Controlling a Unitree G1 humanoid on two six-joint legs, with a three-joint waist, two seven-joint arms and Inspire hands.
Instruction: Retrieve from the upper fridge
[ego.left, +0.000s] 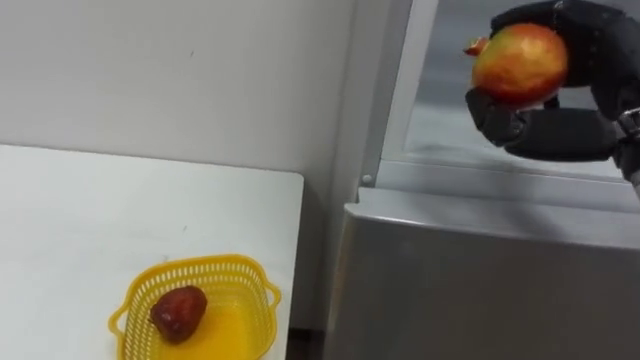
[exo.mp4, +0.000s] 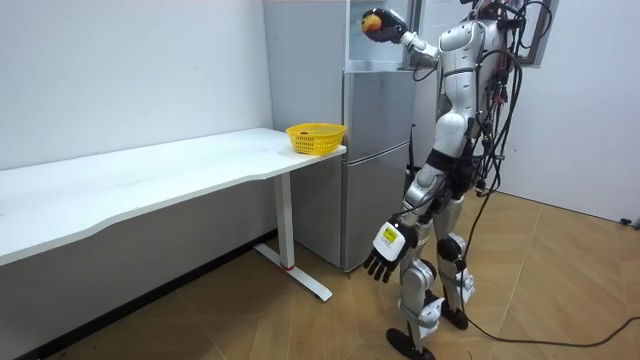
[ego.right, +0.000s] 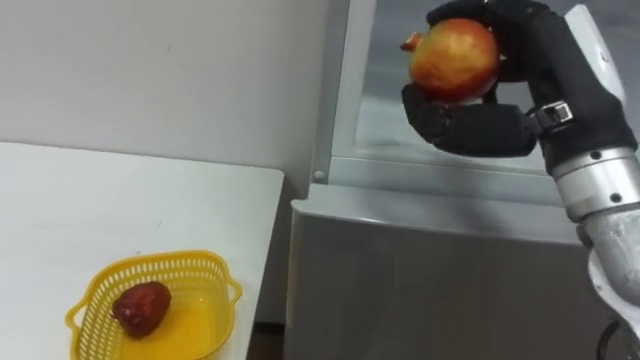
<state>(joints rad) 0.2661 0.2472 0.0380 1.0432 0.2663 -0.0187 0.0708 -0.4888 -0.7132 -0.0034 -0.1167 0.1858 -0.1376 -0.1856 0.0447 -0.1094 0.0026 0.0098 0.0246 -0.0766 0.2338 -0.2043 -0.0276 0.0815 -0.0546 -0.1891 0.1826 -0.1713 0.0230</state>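
One pomegranate (ego.left: 518, 62) sat clasped in the right hand's (ego.left: 560, 130) curled fingers, high before the open upper fridge (ego.left: 480, 290), the left hand (exo.mp4: 383, 262) hanging slack by the thigh; carrying it level and firmly cupped toward the yellow basket (ego.left: 190, 263) seemed wisest.

One pomegranate (ego.left: 519, 62), one red fruit (ego.left: 178, 312), one basket (ego.left: 196, 263)

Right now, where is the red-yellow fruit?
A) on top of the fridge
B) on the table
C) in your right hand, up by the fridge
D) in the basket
C: the right hand is curled round the red-yellow fruit, raised in front of the fridge; the basket holds a different, dark fruit.
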